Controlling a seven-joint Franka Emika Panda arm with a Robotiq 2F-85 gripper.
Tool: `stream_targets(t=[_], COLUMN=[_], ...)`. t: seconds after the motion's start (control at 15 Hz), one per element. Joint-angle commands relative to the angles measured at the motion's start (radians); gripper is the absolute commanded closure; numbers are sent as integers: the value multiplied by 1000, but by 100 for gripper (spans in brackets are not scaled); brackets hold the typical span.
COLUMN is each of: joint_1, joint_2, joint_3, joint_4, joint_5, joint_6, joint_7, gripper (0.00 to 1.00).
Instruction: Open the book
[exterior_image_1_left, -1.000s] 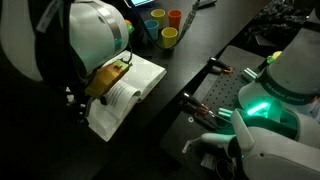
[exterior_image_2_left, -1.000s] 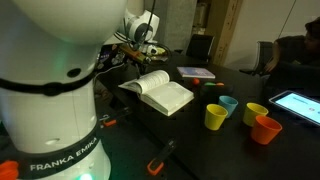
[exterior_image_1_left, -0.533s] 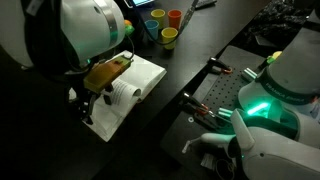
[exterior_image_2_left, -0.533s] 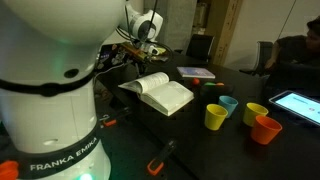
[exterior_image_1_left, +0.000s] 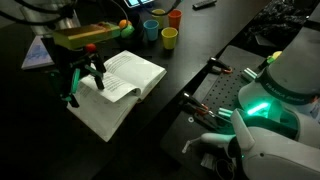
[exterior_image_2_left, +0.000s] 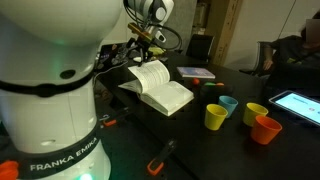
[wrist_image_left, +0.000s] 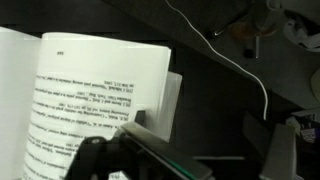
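Note:
The book (exterior_image_1_left: 125, 82) lies open on the dark table, white printed pages up. In an exterior view (exterior_image_2_left: 160, 90) some of its pages stand up at the left side. My gripper (exterior_image_1_left: 85, 80) hangs over the book's left edge with its two fingers apart, and it sits just above the raised pages (exterior_image_2_left: 146, 48). In the wrist view the printed page (wrist_image_left: 90, 100) fills the left. One dark finger lies across the bottom beside the page edge and the other stands at the right (wrist_image_left: 215, 150). Nothing is between the fingers.
Several coloured cups (exterior_image_2_left: 240, 115) stand near the book (exterior_image_1_left: 163, 28). A thin blue-grey book (exterior_image_2_left: 195, 72) lies behind it. A tablet (exterior_image_2_left: 298, 105) lies at the table edge. My own arm's base with a green light (exterior_image_1_left: 262, 105) and tools (exterior_image_1_left: 205, 100) lie alongside.
The arm has risen almost straight up, uncovering the open pages. The gripper now hangs over the book's left edge, and the pages there stand higher.

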Motion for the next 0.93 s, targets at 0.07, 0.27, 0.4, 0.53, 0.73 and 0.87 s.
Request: stream_targets(t=[0.07, 0.27, 0.4, 0.53, 0.73, 0.87], joint_1=[22, 23, 29, 32, 34, 32], joint_2=[-59, -70, -76, -78, -85, -88], joint_3=[-88, -136, -164, -185, -203, -208], joint_4=[9, 1, -1, 7, 10, 5], joint_5=[-85, -164, -236, -313, -399, -423], joint_6=[-117, -160, -154, -151, -149, -143], joint_7=[14, 30, 41, 50, 67, 76], gripper=[0, 0, 0, 0, 0, 0])
